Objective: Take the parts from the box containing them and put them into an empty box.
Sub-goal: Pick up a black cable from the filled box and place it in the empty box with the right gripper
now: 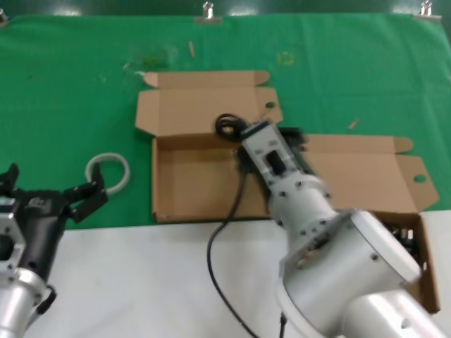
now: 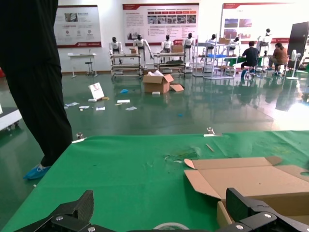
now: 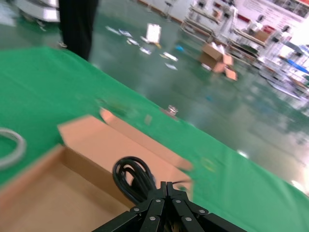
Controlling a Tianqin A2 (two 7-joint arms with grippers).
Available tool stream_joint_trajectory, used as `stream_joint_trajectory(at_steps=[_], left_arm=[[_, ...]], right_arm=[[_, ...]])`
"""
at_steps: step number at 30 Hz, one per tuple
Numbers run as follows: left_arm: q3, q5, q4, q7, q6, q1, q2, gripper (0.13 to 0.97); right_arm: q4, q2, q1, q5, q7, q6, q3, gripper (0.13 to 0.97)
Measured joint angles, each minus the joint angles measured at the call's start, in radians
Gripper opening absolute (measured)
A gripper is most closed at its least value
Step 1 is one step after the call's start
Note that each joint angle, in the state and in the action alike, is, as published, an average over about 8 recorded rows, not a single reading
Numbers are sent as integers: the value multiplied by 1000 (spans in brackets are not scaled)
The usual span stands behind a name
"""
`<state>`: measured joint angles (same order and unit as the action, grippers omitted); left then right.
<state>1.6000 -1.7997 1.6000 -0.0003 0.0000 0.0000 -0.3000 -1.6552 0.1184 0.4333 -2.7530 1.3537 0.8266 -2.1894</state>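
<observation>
The power cord [image 1: 227,127] hangs clamped in my right claw [image 1: 243,137], its coil just beyond my fingertips, over the empty box [image 1: 190,186]. My left claw [image 1: 53,197] waits apart, near the white ring [image 1: 108,171].

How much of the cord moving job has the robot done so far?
Nothing is in the left box yet; its tray looks bare. The right gripper is shut on a black cord over that box's back edge, cable trailing off the table. The right box still shows dark parts inside. The left gripper waits open near the white ring.
</observation>
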Motion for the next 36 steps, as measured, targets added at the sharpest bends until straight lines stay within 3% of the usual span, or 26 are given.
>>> stream_joint_trajectory(at_steps=[11, 18, 24, 36], left_arm=[[0, 0, 0, 0, 0, 0, 0, 965], [0, 0, 0, 0, 0, 0, 0, 965], [0, 0, 0, 0, 0, 0, 0, 965], [0, 0, 0, 0, 0, 0, 0, 965]], right_arm=[[318, 4, 201, 0, -314, -209, -275, 138], [425, 7, 271, 0, -458, -277, -400, 138], [445, 9, 269, 0, -481, -286, -407, 138], [380, 31, 179, 0, -401, -249, -299, 138]])
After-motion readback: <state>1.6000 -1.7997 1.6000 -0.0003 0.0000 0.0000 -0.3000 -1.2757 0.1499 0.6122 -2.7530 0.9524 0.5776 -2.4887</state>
